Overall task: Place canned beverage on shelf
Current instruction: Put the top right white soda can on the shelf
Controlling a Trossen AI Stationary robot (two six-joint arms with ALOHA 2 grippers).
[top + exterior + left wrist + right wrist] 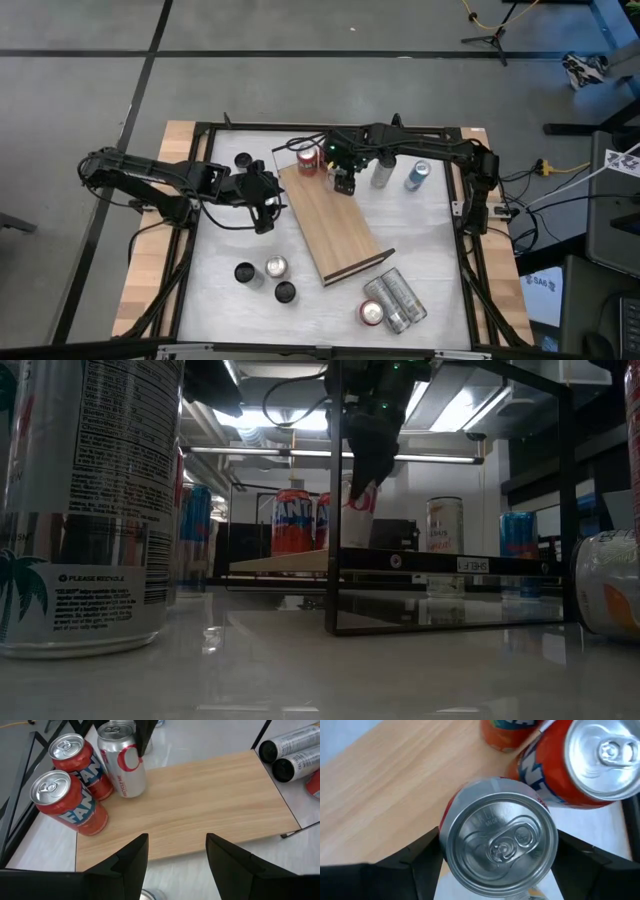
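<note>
Clearly the shelf (pixel 333 226) lies slantwise across the white table (pixel 430 250), its far end already holding two orange Fanta cans (pixel 75 782). Beside them stands a silver-and-red can (pixel 497 837), upright on the wood, with the right gripper (pixel 344 180) straddling it from above, fingers at either side. Whether they squeeze or merely flank it I cannot tell. To finish well, the fingers should spread fully and lift straight up, so the neighbouring Fanta cans are not nudged. The left gripper (pixel 175 857) waits, fingers apart, at the shelf's edge. That can's base contact is visible in the left wrist view.
</note>
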